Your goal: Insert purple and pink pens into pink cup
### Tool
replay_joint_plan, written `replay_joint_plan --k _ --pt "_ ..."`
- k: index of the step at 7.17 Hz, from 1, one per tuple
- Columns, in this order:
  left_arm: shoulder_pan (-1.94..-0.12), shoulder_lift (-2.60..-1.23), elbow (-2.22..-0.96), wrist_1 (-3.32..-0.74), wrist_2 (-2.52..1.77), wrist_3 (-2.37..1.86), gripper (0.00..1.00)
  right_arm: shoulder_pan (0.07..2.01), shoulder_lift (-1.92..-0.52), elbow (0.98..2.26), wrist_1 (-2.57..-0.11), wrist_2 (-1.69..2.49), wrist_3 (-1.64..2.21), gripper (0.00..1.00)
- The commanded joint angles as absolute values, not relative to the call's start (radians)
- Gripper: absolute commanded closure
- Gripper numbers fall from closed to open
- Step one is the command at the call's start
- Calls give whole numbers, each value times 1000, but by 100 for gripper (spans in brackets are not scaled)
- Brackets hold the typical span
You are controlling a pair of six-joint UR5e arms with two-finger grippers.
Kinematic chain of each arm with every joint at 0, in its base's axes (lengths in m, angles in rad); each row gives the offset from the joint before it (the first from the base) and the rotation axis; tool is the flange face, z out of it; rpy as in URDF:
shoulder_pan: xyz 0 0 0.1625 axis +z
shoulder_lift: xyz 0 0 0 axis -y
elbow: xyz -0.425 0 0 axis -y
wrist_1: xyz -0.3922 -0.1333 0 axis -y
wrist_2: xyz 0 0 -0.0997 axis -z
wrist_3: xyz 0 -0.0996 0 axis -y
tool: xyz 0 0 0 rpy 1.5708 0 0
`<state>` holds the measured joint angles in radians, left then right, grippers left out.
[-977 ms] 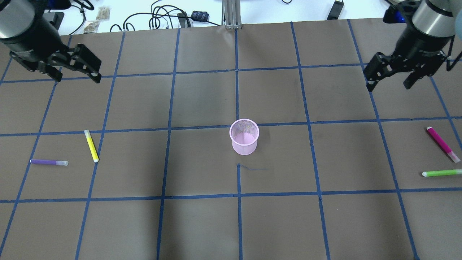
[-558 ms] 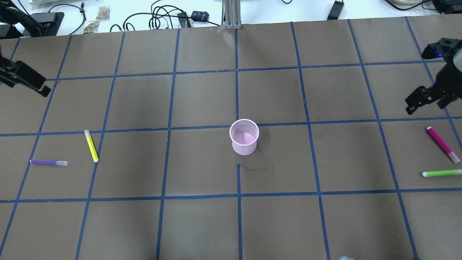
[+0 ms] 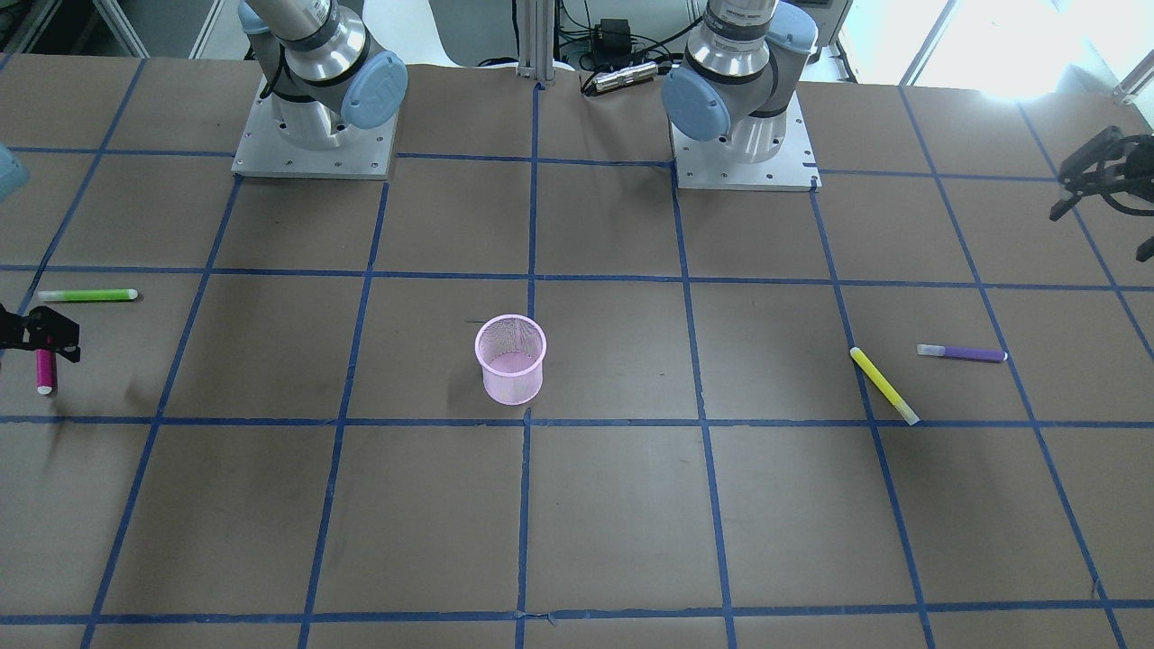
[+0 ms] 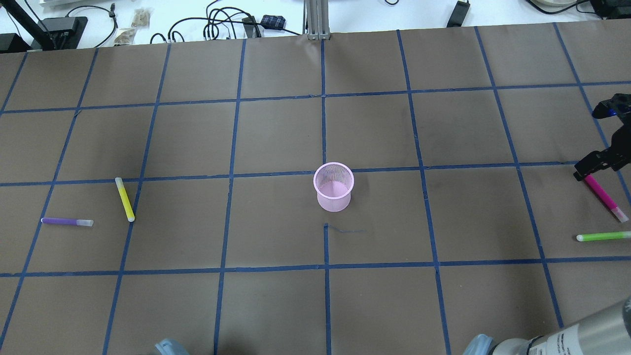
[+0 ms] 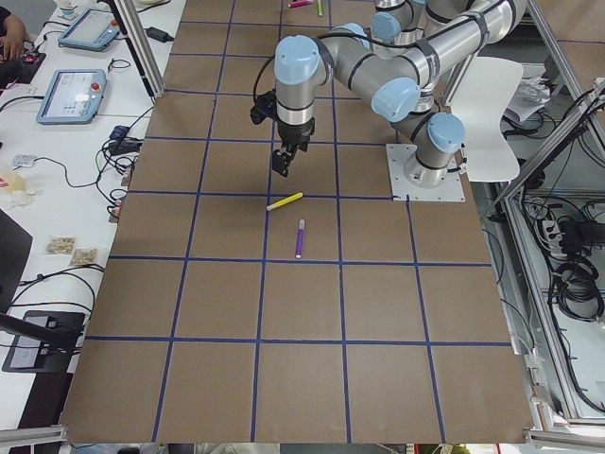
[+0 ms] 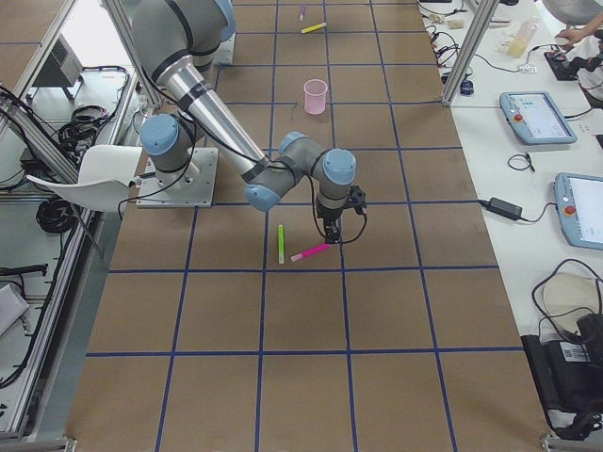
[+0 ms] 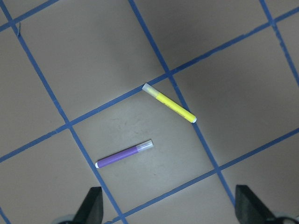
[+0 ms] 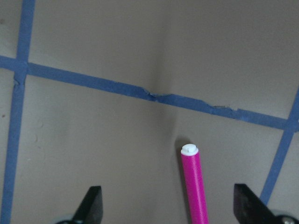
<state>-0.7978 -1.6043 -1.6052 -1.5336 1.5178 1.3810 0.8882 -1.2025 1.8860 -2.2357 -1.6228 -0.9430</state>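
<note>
The pink mesh cup (image 4: 334,186) stands upright at the table's middle. The purple pen (image 4: 66,222) lies flat at the far left; it also shows in the left wrist view (image 7: 124,154). My left gripper (image 7: 170,207) is open and empty, hovering high above the purple pen, outside the overhead view. The pink pen (image 4: 605,197) lies flat at the far right. My right gripper (image 4: 597,162) is open, low over the pink pen's far end. In the right wrist view the pink pen (image 8: 195,184) lies between the spread fingertips (image 8: 92,205), untouched.
A yellow pen (image 4: 124,199) lies just right of the purple pen. A green pen (image 4: 602,236) lies near the pink pen's capped end. Cables and boxes lie beyond the table's far edge. Brown paper with blue tape lines covers the table.
Both arms swung outward and dropped. The left gripper left the overhead view. The right gripper came down over the far end of the pink pen. Pens and cup did not move.
</note>
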Motion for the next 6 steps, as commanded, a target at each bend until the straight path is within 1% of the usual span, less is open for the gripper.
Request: replay_joint_plan --k 1,2,4,6 --pt "-662 -1676 -1608 -1519 1445 1745 0 885 -1145 1882 -2296 -1646 -1040 0" --pt "-637 -1701 -1609 -1519 1415 1910 0 884 -1129 1881 -2299 -1649 -1057 16" --pt "-612 -1771 -1618 -1499 1324 2169 0 839 -1109 1878 -2299 -1647 -1063 34" --pt "-598 -1854 -1631 -1494 1254 2190 0 838 -1114 1867 -2286 -1649 -1054 71"
